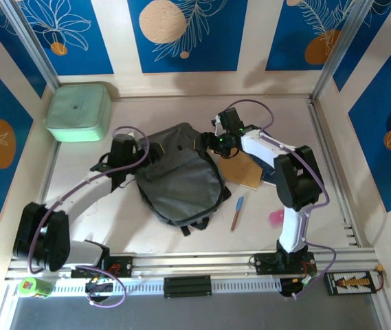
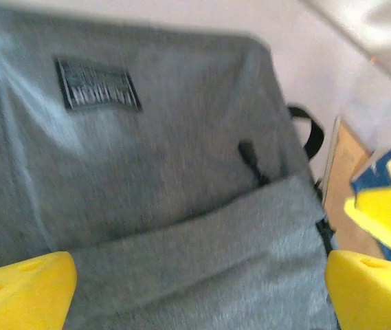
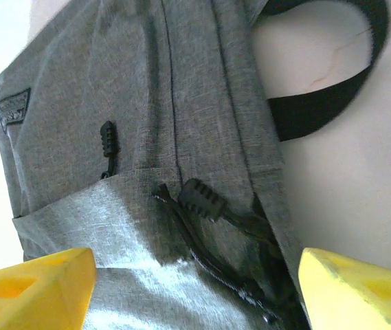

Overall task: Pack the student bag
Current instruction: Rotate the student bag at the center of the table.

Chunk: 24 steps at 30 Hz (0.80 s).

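The student bag (image 1: 178,175), a dark grey backpack with black straps, lies flat in the middle of the table. My left gripper (image 1: 139,155) is at its upper left edge. In the left wrist view that gripper (image 2: 198,295) is open, its yellow fingertips (image 2: 23,289) wide apart over the grey fabric (image 2: 154,172) near the label (image 2: 97,85). My right gripper (image 1: 210,143) is at the bag's top right corner. In the right wrist view it (image 3: 195,295) stands open, straddling the bag (image 3: 113,103) around a black zip pull (image 3: 202,199), with a strap (image 3: 326,103) looping to the right.
A mint-green box (image 1: 78,111) sits at the back left. Under the right arm lies a brown notebook (image 1: 243,170), and a pen (image 1: 237,213) and a small pink item (image 1: 276,217) lie right of the bag. Metal rails border the table.
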Available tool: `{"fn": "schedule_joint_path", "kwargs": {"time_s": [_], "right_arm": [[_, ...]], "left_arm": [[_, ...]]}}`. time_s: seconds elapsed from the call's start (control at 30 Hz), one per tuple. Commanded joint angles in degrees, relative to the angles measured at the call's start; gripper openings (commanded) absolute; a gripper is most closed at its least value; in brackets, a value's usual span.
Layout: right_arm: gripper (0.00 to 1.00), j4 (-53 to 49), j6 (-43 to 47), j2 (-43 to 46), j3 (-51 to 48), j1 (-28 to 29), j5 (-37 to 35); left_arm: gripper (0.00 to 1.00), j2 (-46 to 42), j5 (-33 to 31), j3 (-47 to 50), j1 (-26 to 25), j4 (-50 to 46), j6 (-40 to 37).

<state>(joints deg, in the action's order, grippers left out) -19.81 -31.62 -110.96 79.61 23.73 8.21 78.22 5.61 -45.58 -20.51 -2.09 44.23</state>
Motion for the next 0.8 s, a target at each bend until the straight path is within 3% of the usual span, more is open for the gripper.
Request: {"fn": "schedule_joint_path", "kwargs": {"time_s": [0.0, 0.27, 0.5, 0.63, 0.77], "right_arm": [[0.75, -5.2, -0.5, -3.0, 3.7, 0.7, 4.6], [0.74, -1.0, -4.6, -1.2, -3.5, 3.1, 11.2], [0.74, 11.2, -13.9, 1.5, -11.7, 8.0, 19.1], [0.73, 11.5, -14.8, 3.0, -10.9, 9.8, 16.7], [0.73, 11.1, -15.1, 8.5, -12.8, 7.5, 10.9]], "left_arm": [[0.91, 3.8, 1.4, 0.0, -0.8, 0.5, 4.5], [0.91, 15.9, -1.1, -8.4, 1.1, -3.4, -0.6], [0.9, 31.9, 4.0, -24.5, 4.8, -8.2, -8.1], [0.9, 37.4, 4.2, -33.8, 4.8, -11.4, -11.3], [0.9, 35.4, 3.7, -38.6, 4.8, -14.3, -13.0]]}}
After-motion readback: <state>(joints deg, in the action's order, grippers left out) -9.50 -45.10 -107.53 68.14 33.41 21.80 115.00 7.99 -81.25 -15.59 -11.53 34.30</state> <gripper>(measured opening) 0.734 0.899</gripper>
